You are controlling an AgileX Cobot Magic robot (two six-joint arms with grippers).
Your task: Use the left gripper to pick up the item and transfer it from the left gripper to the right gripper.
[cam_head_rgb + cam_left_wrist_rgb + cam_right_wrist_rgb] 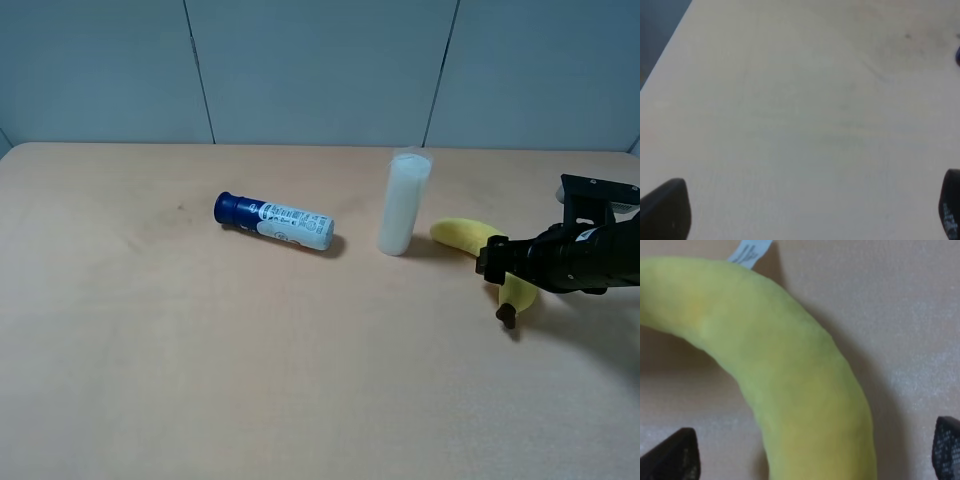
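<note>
The banana [470,240] lies flat on the desk [300,380] at the right side, just beside the upright white cylinder [404,203], with its dark stem tip pointing toward the near edge. It rests on the surface under its own weight; nothing lifts or clamps it. The right claw [497,262] sits low over the middle of the banana, and the right wrist view shows its two black fingertips [675,460] standing wide apart on either side of the yellow body [805,405], neither one pressing on the skin. A small white tag [750,251] shows at the far side of the fruit. The right arm reaches in from the right edge of the desk, slanting steeply down, with the claw directed toward the middle of the desk. The left claw [805,220] is out of the high view; its own camera shows both tips spread wide over bare desk, holding nothing and well apart from the banana. The white bottle with the blue cap [272,222] lies on its side near the centre, untouched. Judged from this layout, the banana is on the desk and the right claw is not gripping it.
</note>
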